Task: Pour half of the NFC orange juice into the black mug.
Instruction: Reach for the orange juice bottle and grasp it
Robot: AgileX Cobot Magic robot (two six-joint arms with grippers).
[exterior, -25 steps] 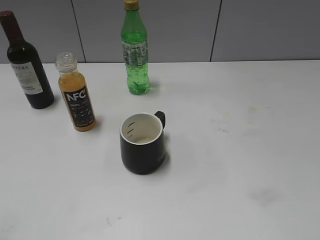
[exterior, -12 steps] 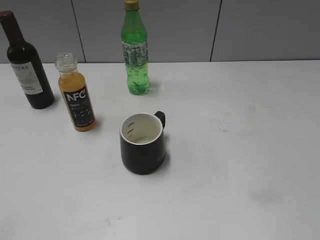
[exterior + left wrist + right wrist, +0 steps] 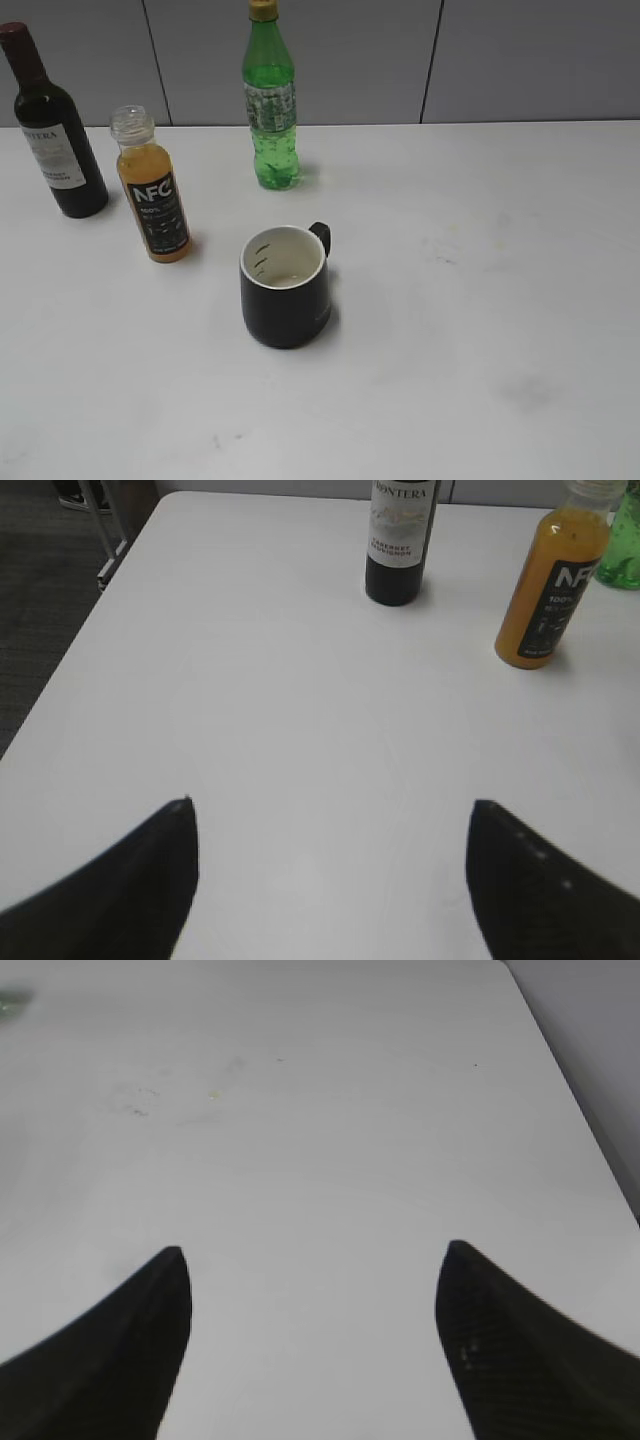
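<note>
The NFC orange juice (image 3: 152, 200) stands upright and uncapped at the left of the white table, its black label facing the exterior camera; the left wrist view shows this bottle (image 3: 546, 585) at the upper right. The black mug (image 3: 285, 287) sits mid-table with its handle pointing back right, a thin pale film at its bottom. Neither arm shows in the exterior view. My left gripper (image 3: 330, 805) hangs open over bare table, well short of the juice. My right gripper (image 3: 312, 1250) is open too, over empty tabletop.
A dark wine bottle (image 3: 55, 130) stands at the far left behind the juice, and shows also in the left wrist view, wine bottle (image 3: 400, 540). A green soda bottle (image 3: 270, 100) stands at the back centre. The table's left edge (image 3: 90, 630) and right edge (image 3: 575, 1090) are near.
</note>
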